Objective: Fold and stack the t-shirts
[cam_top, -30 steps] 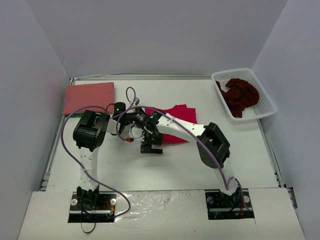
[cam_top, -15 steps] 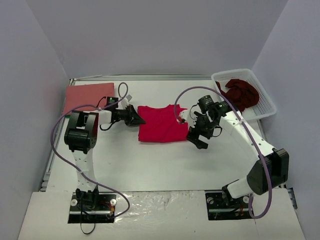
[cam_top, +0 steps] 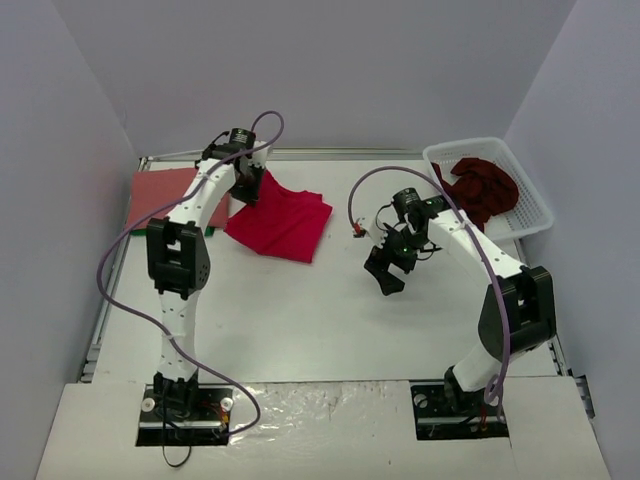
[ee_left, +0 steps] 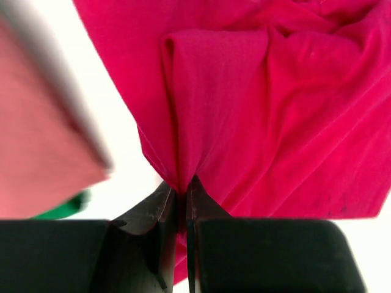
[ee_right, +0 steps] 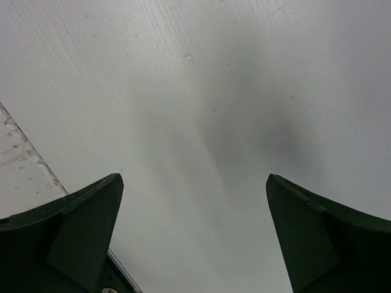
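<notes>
Bare surface is lying open below and ahead of the right hand. Ahead of the left hand the crimson shirt is filling the way; the salmon shirt is sitting just to its left.

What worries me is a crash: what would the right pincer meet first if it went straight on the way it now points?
Most likely the table. The right pincer is open, empty and angled downward, and its wrist view shows only bare white tabletop between the fingers. How far off the surface is remains unclear.
</notes>
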`<act>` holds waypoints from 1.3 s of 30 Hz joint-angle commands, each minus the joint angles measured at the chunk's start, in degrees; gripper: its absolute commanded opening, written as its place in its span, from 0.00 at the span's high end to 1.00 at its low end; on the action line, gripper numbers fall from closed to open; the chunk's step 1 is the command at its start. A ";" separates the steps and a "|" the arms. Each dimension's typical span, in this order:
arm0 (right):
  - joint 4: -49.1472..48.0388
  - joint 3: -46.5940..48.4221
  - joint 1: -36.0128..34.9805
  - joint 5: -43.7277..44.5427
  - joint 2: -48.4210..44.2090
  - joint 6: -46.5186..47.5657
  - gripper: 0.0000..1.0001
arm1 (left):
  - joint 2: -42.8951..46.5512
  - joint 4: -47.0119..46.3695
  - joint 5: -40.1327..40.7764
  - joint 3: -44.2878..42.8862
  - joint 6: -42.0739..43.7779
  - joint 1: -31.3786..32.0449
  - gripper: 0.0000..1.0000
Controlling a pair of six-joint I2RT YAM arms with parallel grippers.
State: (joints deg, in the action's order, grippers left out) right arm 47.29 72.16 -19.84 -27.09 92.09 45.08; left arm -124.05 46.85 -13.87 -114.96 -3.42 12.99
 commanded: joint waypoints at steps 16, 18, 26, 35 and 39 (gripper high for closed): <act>0.17 -4.04 3.05 -9.73 2.30 3.88 0.00 | 0.20 16.79 37.77 -24.53 12.21 1.60 0.98; -0.18 -4.40 3.14 -9.91 2.65 4.14 0.00 | 2.23 14.34 38.65 -23.04 13.44 0.72 0.98; -0.35 -5.19 3.14 -9.65 4.85 4.49 0.00 | 3.29 13.35 36.55 -27.16 14.58 -5.08 0.98; -0.79 -5.54 3.14 -8.77 6.52 4.23 0.00 | 4.26 10.55 30.40 -29.45 10.19 -10.26 0.98; -0.88 -5.63 3.14 -8.42 7.31 4.05 0.00 | 3.82 9.67 28.20 -29.62 8.78 -12.64 0.98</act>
State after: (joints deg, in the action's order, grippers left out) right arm 44.66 67.00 -17.17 -35.35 98.30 48.51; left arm -124.73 59.44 15.14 -141.43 7.25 2.74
